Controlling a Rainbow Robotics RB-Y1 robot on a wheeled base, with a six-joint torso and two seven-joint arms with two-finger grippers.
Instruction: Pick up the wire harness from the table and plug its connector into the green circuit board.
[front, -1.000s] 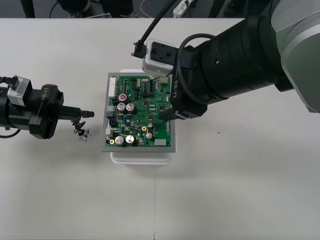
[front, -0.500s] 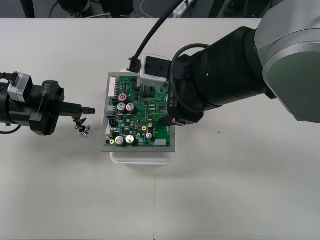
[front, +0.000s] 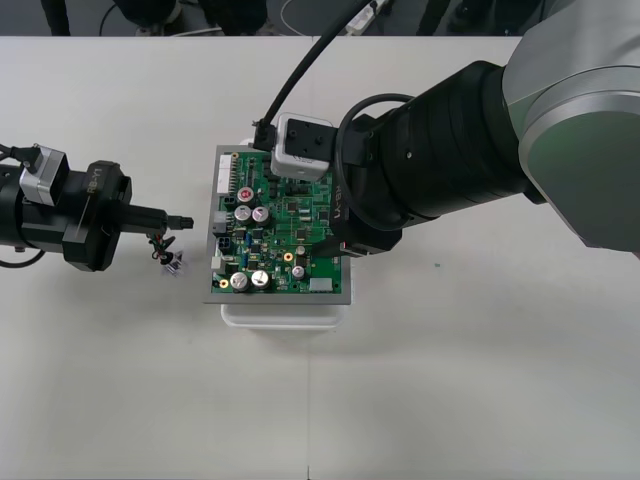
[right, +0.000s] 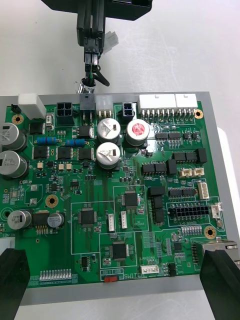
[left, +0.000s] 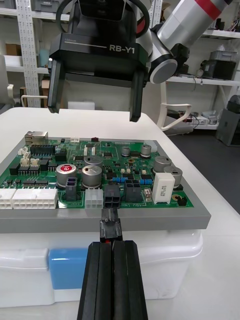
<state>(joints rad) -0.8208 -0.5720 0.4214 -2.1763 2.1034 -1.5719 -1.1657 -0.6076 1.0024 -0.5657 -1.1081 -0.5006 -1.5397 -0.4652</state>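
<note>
**A:** Front view. We judge the step in hand to be the approach to insertion. The left tool (front: 165, 219) holds the plug (front: 180, 221) level, just beside the left edge of the green circuit board (front: 285, 215). The rest of the harness (front: 163, 248), wires and metal socket (front: 172, 265), hangs beneath it over the worktop (front: 450, 380).

**B:** And the right tool (front: 340, 250)?

**A:** It hovers over the board's right part.

**B:** Right wrist view. We note its fingers wide apart, one at each side, with nothing between them. We cannot tell if they touch the board. The plug points at a dark header (right: 86, 104) in the edge row, with a gap between them.

**A:** Left wrist view. The left tool's fingers are pressed together on the plug's rear. The plug sits in line with that header but short of it, by the grey rim (left: 165, 220). We record it as not seated.

**B:** What does the next move call for?

**A:** In our judgement, a straight, level push along the tool's own axis. We cannot confirm that the heights match, so it should go in slowly. The right tool is well placed to steady the board if needed.
</note>
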